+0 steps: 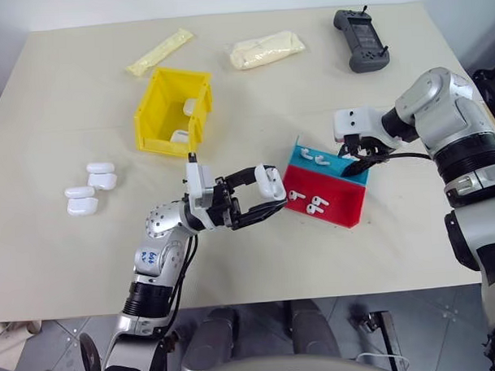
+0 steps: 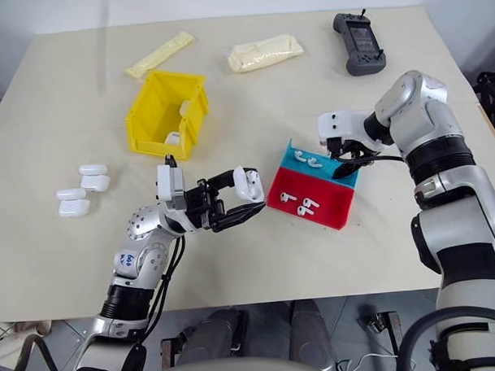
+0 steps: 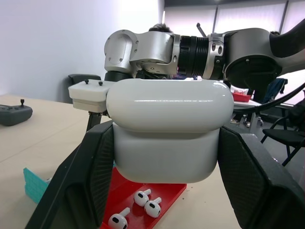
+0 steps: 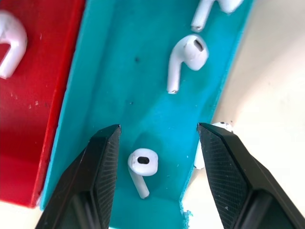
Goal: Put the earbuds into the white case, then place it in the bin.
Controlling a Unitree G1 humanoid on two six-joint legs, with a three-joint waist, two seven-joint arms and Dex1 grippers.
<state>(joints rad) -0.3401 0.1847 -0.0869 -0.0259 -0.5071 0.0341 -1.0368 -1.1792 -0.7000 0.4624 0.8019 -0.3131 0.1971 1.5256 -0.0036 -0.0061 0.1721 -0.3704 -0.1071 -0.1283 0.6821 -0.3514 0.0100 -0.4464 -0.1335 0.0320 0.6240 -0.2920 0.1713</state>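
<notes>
Right gripper (image 4: 157, 138) fingers flank one earbud (image 4: 141, 167), not touching.

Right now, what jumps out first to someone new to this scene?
The left gripper holds a white case up beside the red-and-blue tray. The right gripper hangs over the tray's blue half, jaws open either side of an earbud. A yellow bin sits farther back.

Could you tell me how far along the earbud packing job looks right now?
Done: two cases already lie in the bin. In hand: the left gripper holds a white case; the right gripper is open over an earbud in the tray. Left: three cases.
</notes>
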